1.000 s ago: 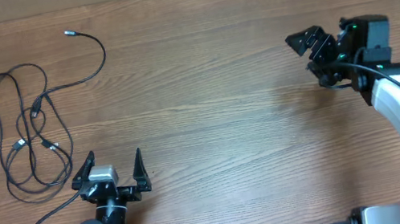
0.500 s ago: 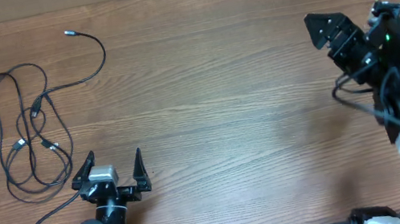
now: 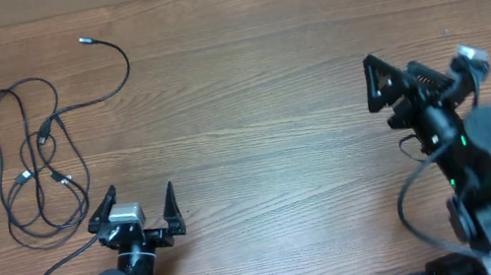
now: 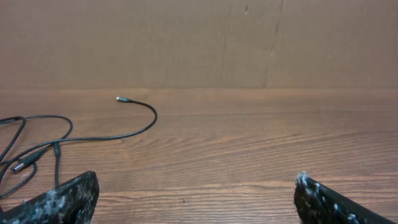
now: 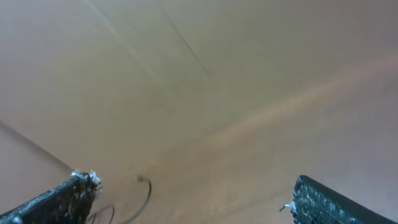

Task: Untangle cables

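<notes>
L gripper (image 3: 141,197) spread wide, holding nothing, low at the near edge of the table (image 3: 250,107). R gripper (image 3: 396,82) likewise wide, empty, over right side. We log cables (image 3: 34,158) tangled far-left, apart from both grippers.

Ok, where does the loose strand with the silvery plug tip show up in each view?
Overhead: upper left, the strand hooks out to the right of the tangle.
Left wrist: left of centre, the strand curves back toward the left edge.
Right wrist: bottom left, a faint blurred hook, probably the same strand.
Shared landmark: the wooden table it lies on.
</notes>
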You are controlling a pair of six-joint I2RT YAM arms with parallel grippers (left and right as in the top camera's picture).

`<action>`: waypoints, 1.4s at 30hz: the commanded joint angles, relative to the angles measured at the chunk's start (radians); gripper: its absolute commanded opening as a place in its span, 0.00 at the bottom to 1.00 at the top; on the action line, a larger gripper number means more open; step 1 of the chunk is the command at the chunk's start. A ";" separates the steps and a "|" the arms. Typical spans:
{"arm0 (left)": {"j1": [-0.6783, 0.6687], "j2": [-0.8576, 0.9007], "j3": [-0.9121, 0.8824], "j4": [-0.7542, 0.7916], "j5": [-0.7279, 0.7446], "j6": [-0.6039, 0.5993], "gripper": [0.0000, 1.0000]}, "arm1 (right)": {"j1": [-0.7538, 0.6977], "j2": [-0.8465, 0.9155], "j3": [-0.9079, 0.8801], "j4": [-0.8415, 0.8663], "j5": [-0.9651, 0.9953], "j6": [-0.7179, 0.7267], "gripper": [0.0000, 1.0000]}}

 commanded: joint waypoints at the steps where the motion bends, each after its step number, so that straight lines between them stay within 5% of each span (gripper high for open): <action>1: 0.009 -0.011 -0.003 -0.004 -0.013 0.019 1.00 | 0.019 -0.111 -0.094 0.117 0.021 -0.182 1.00; 9: 0.009 -0.011 -0.003 -0.004 -0.013 0.019 0.99 | 0.019 -0.312 -0.295 0.402 -0.092 -0.372 1.00; 35: 0.009 -0.011 -0.003 -0.004 -0.013 0.019 0.99 | 0.020 -0.724 -0.604 0.385 -0.079 -0.375 1.00; 42: 0.009 -0.011 -0.003 -0.004 -0.013 0.019 1.00 | 0.046 -0.722 -0.604 0.344 -0.059 -0.429 1.00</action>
